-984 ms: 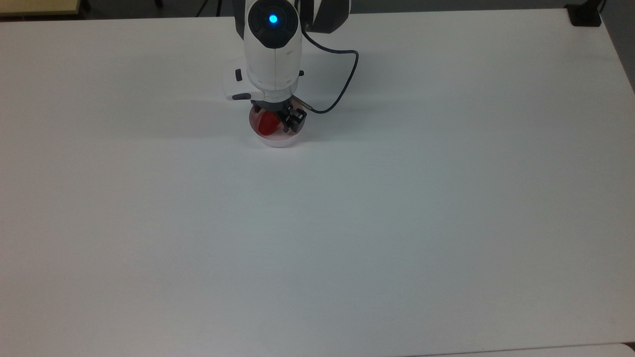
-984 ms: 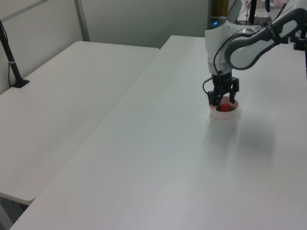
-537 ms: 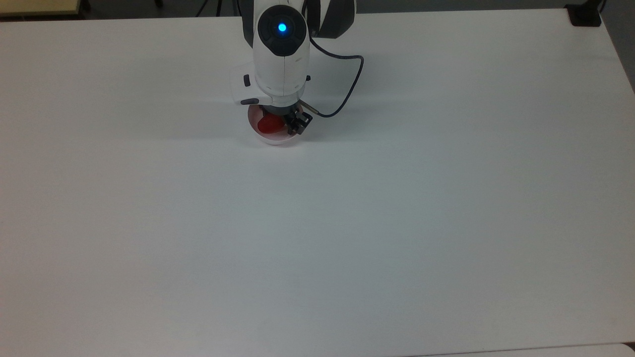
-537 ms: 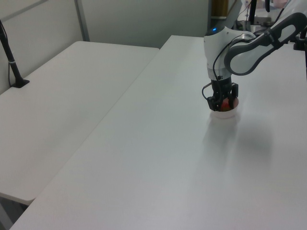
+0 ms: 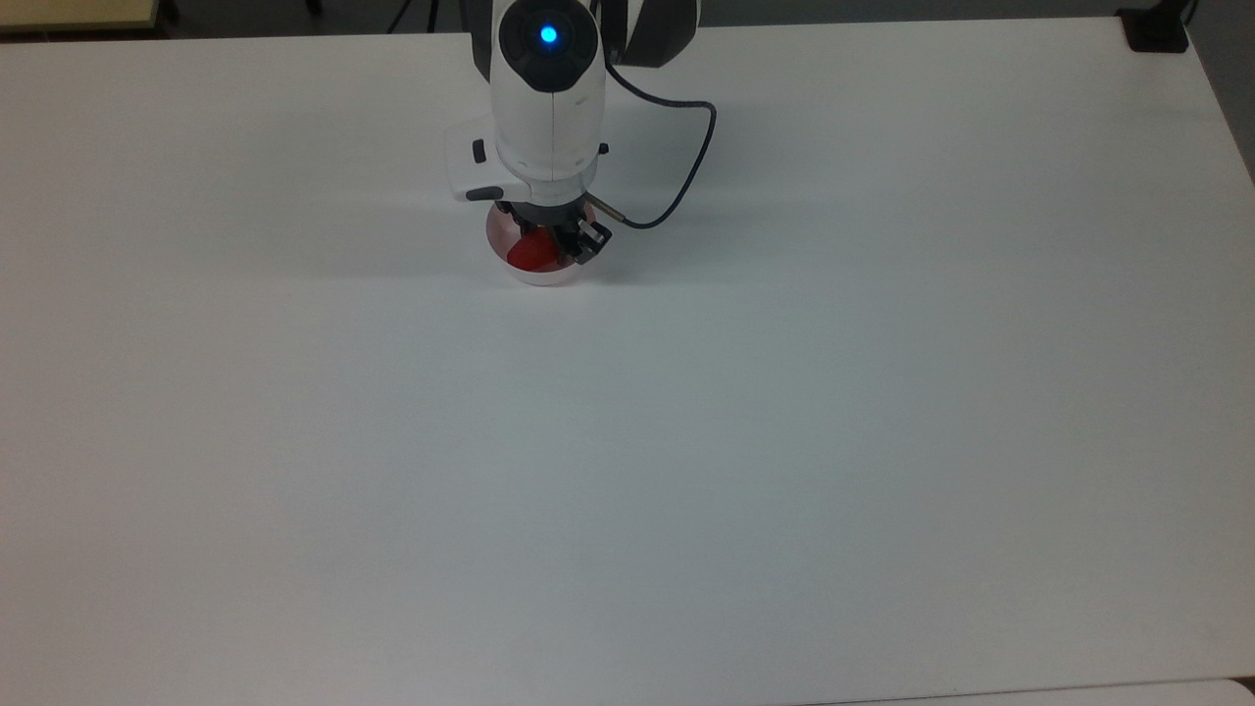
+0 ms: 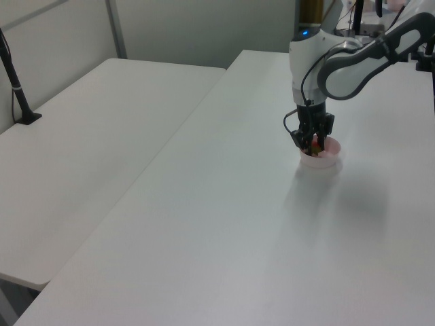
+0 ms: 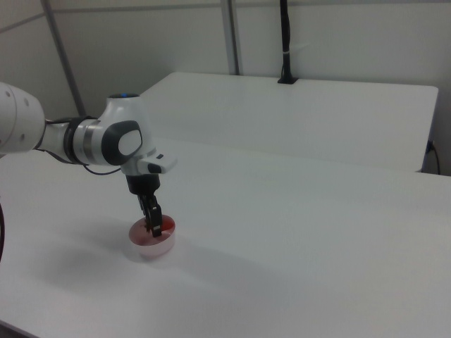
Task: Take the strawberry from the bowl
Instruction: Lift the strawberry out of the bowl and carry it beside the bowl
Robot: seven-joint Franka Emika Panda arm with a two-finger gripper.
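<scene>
Reaching straight down into the bowl (image 5: 537, 275), gripper (image 5: 545, 245) with fingers drawn close and pinched on the strawberry (image 5: 529, 253). In the left view, gripper (image 6: 313, 142) inside the rim of the bowl (image 6: 323, 160), red of the strawberry (image 6: 316, 145) just visible between the dark fingers. In the right view, gripper (image 7: 155, 227) low over the bowl (image 7: 153, 244), fingertips at the level of the rim, strawberry (image 7: 149, 235) red within the bowl's interior. Whether fruit rests on the bowl floor or hangs clear of it: cannot tell.

Wrist held vertical above the fingers. White last link (image 5: 547, 93) directly over the bowl in the top view, blue light (image 5: 548, 35) on its upper face. Black cable (image 5: 677, 167) looped from the gripper mount toward the top view's right, then back up along the arm. In the left view, forearm (image 6: 360, 64) sloped from the upper right down to the wrist. In the right view, arm entering from the right view's left, elbow joint (image 7: 120, 144) bent downward.

Bowl seated on the white table (image 5: 784, 441), near the far edge in the top view. Second white table (image 6: 88, 136) alongside, at the left view's left.
</scene>
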